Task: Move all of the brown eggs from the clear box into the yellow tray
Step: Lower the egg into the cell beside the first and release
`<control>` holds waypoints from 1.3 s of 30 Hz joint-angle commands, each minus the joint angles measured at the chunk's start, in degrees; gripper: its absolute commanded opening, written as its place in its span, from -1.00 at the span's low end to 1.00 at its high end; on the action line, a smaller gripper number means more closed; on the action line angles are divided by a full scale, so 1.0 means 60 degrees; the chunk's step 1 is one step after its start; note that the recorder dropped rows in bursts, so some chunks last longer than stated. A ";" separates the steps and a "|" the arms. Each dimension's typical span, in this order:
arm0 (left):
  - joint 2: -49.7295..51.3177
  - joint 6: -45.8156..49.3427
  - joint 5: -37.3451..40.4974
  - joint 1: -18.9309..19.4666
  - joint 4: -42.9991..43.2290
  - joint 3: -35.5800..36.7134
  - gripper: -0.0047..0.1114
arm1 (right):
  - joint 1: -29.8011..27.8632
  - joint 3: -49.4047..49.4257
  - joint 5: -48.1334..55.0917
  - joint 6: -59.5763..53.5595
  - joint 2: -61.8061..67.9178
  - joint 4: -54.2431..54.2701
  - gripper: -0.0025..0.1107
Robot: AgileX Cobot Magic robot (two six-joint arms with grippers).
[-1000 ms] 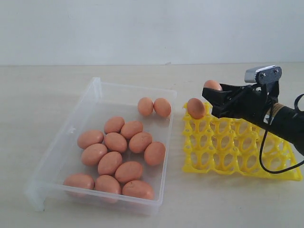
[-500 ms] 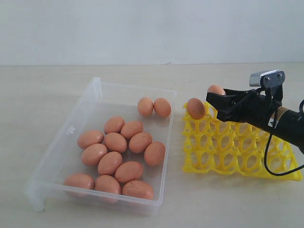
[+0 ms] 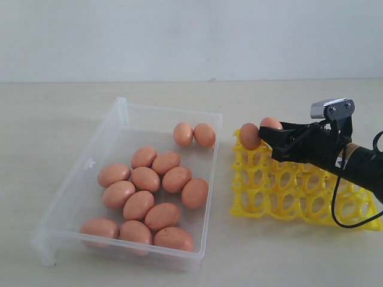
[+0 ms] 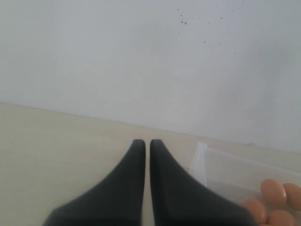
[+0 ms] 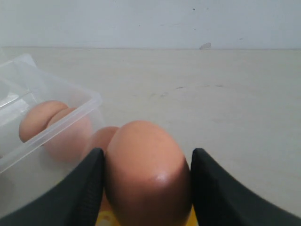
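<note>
The clear box (image 3: 90, 164) on the left holds several brown eggs (image 3: 154, 192). To its right lies the yellow tray (image 3: 299, 191), with one egg (image 3: 249, 136) in its far-left corner cup. My right gripper (image 3: 267, 134) is shut on another brown egg (image 5: 146, 174) and holds it low over the cup beside that corner egg (image 5: 101, 137). This held egg (image 3: 270, 123) shows just above the black fingers. The left gripper (image 4: 146, 143) is shut and empty, over bare table beside the box corner (image 4: 201, 160). It is out of the exterior view.
A pale wall runs along the back of the beige table (image 3: 60, 101). Two eggs (image 3: 193, 134) lie apart from the others at the box's far right corner. A black cable (image 3: 335, 203) loops down from the right arm over the tray.
The right gripper has come down with its egg toward the tray's back row. The corner egg has shifted slightly to the right with the tray, and the eggs in the box have stayed put.
</note>
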 commanded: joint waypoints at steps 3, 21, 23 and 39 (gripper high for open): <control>0.0034 -0.0011 -0.0019 -0.0037 -0.0004 -0.0036 -0.85 | -0.0036 -0.0003 -0.0092 -0.0044 -0.0014 0.0050 -0.96; 0.0034 -0.0011 -0.0019 -0.0037 -0.0004 -0.0036 -0.85 | -0.0036 -0.0003 0.0224 0.0319 -0.0014 -0.0150 -0.96; 0.0034 -0.0011 -0.0019 -0.0037 -0.0004 -0.0036 -0.85 | -0.0036 -0.0003 0.0260 0.0315 -0.0014 -0.0173 -0.96; 0.0034 -0.0011 -0.0019 -0.0037 -0.0004 -0.0036 -0.85 | -0.0036 -0.0003 0.0330 0.0649 -0.0014 -0.0348 -0.14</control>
